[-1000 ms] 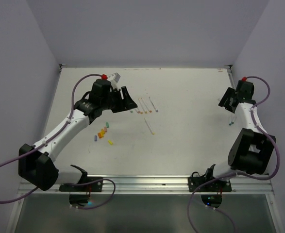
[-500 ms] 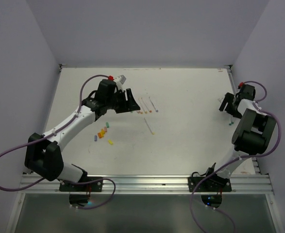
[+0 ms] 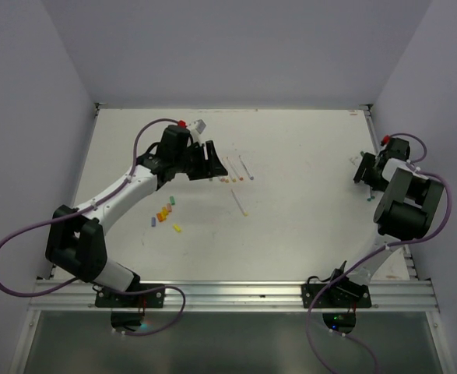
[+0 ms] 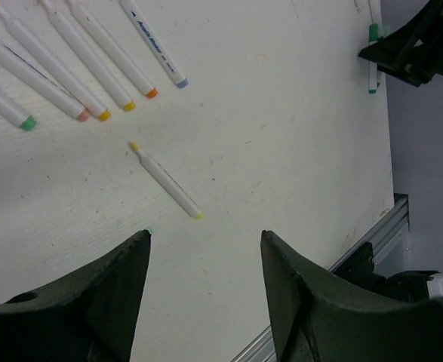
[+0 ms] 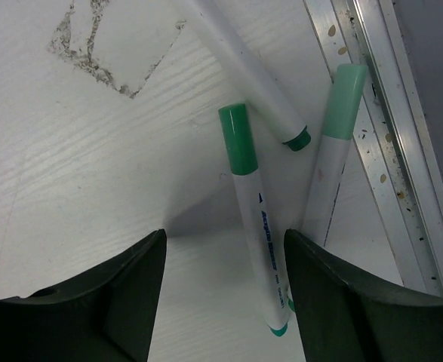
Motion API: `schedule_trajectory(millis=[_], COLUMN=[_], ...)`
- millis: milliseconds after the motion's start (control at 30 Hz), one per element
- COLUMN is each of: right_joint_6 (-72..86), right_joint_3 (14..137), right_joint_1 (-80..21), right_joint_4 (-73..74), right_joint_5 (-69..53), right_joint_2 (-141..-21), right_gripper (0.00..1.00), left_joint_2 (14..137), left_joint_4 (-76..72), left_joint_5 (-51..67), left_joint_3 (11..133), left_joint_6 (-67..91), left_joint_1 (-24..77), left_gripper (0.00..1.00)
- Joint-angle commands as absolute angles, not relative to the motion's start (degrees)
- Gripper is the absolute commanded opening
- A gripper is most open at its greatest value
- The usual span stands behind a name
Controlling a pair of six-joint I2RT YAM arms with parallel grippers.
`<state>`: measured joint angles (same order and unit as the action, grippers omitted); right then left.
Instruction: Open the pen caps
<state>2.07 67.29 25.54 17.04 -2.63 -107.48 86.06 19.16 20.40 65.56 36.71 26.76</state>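
Observation:
Several white pens (image 3: 234, 171) lie in a row mid-table, with one loose pen (image 3: 240, 202) nearer. My left gripper (image 3: 204, 162) hovers open beside the row, and its wrist view shows the row (image 4: 93, 56) and the loose yellow-tipped pen (image 4: 166, 181) ahead of empty fingers (image 4: 206, 234). Loose pen caps (image 3: 164, 212) lie in a cluster left of centre. My right gripper (image 3: 365, 167) stands open at the right edge, low over a green-capped pen (image 5: 255, 226) that lies between its fingers (image 5: 225, 234), near the right one. Its green cap (image 5: 238, 139) is on.
Two more pens lie beside the green one: a pale-green-capped pen (image 5: 334, 151) and a dark-green-ended pen (image 5: 244, 75). The table's metal rail (image 5: 387, 136) runs just right of them. The right arm's elbow (image 3: 406, 210) is folded close to the right wall.
The left gripper has shifted a little right toward the pen row. The right arm has folded up and its gripper has settled over the pens at the right edge.

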Motion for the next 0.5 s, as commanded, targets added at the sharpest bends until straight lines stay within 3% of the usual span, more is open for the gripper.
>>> schedule_trajectory(millis=[0,100,200,400,467], right_joint_6=[0.4,-1.7,-2.4,-4.0,-4.2], right_joint_3=[67.2,66.1,65.9,63.5,62.6], right_joint_1=[25.7,25.7,25.8,25.3,24.1], right_joint_4=[16.7,17.3,19.2,21.3,21.5], right_joint_5=[-3.4,-3.0,-2.8,-0.7,0.0], right_joint_2=[-108.4,-107.7,-107.5,-106.3,-105.6], right_gripper=[0.66,0.52,0.44,0.02,0.00], left_joint_2=[86.0,85.6,85.0,82.2,80.9], left_joint_4=[17.6,17.8,18.2,19.2,19.2], left_joint_5=[22.0,22.0,22.2,22.2,22.3], left_joint_3=[68.2,68.2,68.0,67.0,65.0], left_joint_6=[35.1,35.1,35.1,35.1,35.3], left_joint_1=[26.6,26.5,26.4,25.7,25.6], left_gripper=[0.63,0.63,0.63,0.63,0.63])
